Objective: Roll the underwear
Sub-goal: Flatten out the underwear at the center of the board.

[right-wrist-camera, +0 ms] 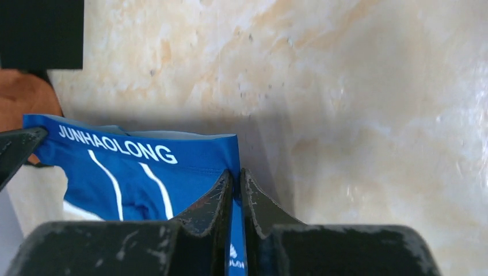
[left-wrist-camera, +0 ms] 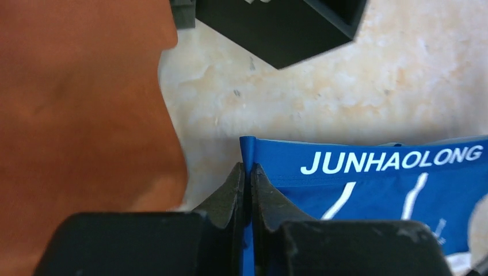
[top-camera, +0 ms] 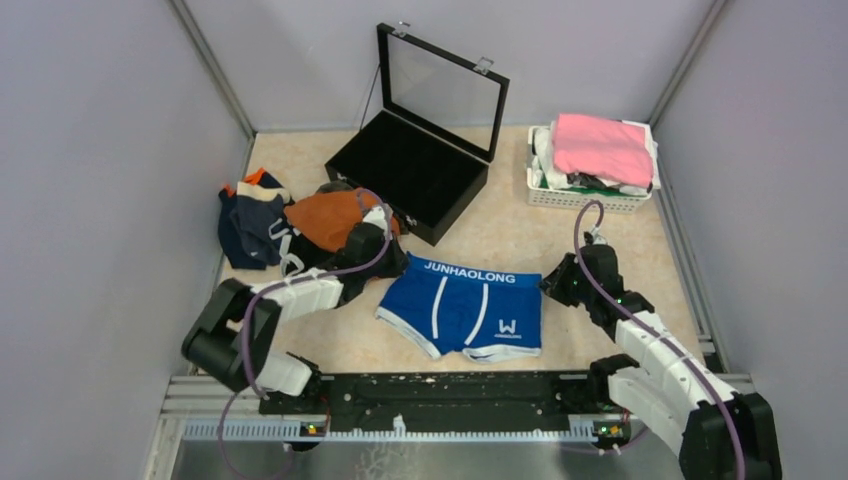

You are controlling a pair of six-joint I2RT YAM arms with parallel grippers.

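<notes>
Reaching in from both sides, the two arms frame the blue boxer briefs (top-camera: 465, 305), which lie flat mid-way across the beige table (top-camera: 600, 250), waistband toward the far side and legs toward the bases. The left arm (top-camera: 300, 292) folds at its elbow near the left base, then stretches right, low over the table. The right arm (top-camera: 655, 345) runs diagonally up from the lower right corner. Each ends at one end of the waistband.

Behind them there's an open black case (top-camera: 410, 170) with its clear lid up. A heap of other underwear sits at the left, with a rust-orange pair (top-camera: 330, 215) and a navy pair (top-camera: 250, 225). At the far right is a white basket (top-camera: 590, 198) with a pink cloth (top-camera: 603, 147) on top.

From above you honestly can't make out the fingers. The wrist cams sort that out.
- **Left:** the left gripper (left-wrist-camera: 248, 169) has its jaws pinched together on the waistband's left end, with the blue edge poking up between the tips, not far from the J of the JUNHAOLONG lettering (left-wrist-camera: 391, 161).
- **Right:** the right gripper (right-wrist-camera: 236, 175) is clamped on the opposite end the same way, a little past the G.

The left wrist view also shows rust-orange fabric filling its left side.
</notes>
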